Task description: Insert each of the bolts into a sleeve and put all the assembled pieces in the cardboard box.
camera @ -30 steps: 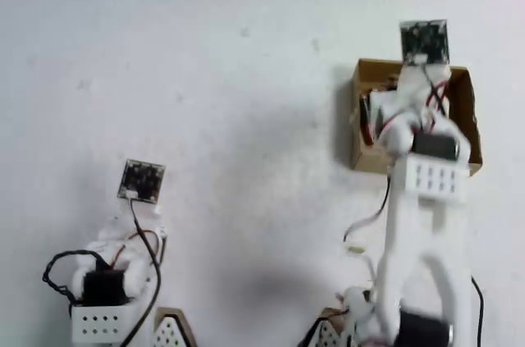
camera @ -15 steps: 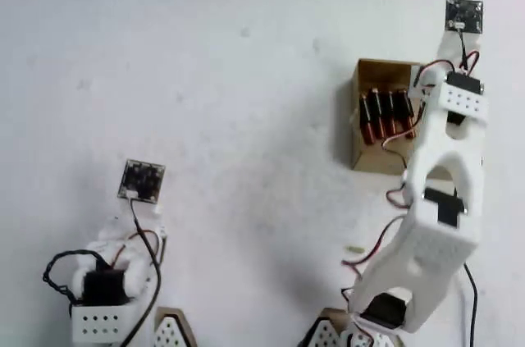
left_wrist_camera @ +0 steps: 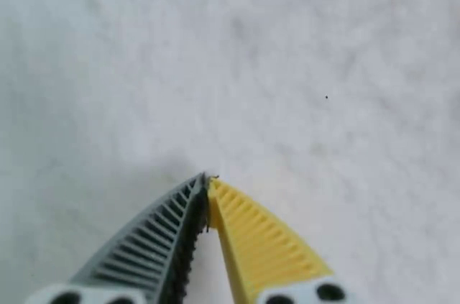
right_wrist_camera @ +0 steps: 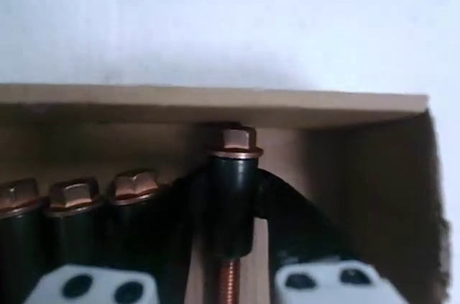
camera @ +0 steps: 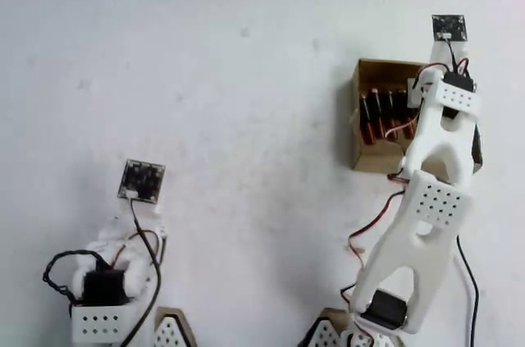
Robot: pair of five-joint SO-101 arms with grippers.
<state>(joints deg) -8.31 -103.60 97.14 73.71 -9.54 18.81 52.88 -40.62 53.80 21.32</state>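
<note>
As the right arm (camera: 431,207) settles back over the box (camera: 358,117) | right gripper (right_wrist_camera: 231,212) clamped on a sleeved bolt (right_wrist_camera: 231,178) beside three others | left gripper (left_wrist_camera: 207,183) closed, empty | release pending.

Sleeved bolt (right_wrist_camera: 231,196): threaded end cut off

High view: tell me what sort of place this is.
Probably a robotics test bench: a white table, a left arm and a right arm mounted at its near edge, and a cardboard box holding assembled pieces.
</note>
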